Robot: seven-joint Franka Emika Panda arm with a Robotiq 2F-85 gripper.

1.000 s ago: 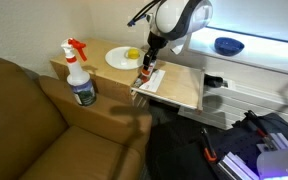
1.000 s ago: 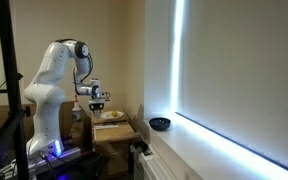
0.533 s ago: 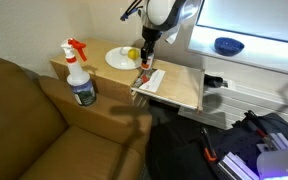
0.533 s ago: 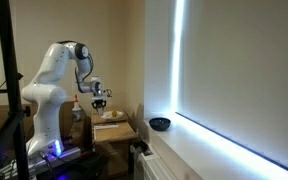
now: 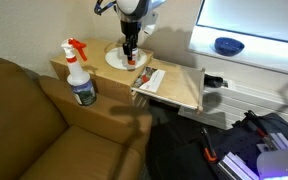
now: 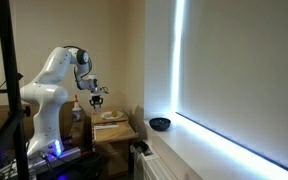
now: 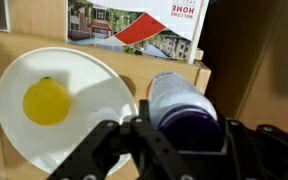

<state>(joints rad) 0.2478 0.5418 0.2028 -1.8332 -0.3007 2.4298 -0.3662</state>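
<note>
Fingers [image 7: 102, 150] clamp glossy purple cylinder [image 7: 184, 105] beside round white plate [image 7: 89, 85].

Inventory as I count it: one plate [image 7: 84, 70], one yellow fruit [image 7: 46, 101], one spray bottle [image 5: 80, 78], one blue bowl [image 5: 228, 45], one brochure [image 7: 134, 25], one sofa [image 5: 24, 125], one purple-topped cylinder [image 7: 181, 105].

White arm [image 6: 52, 85], hand [image 6: 97, 97] above small table [image 6: 120, 129] — dark bowl [image 6: 160, 124] well apart

Wooden table [image 5: 104, 74] with plate [image 5: 117, 59], brochure [image 5: 152, 80]
</note>
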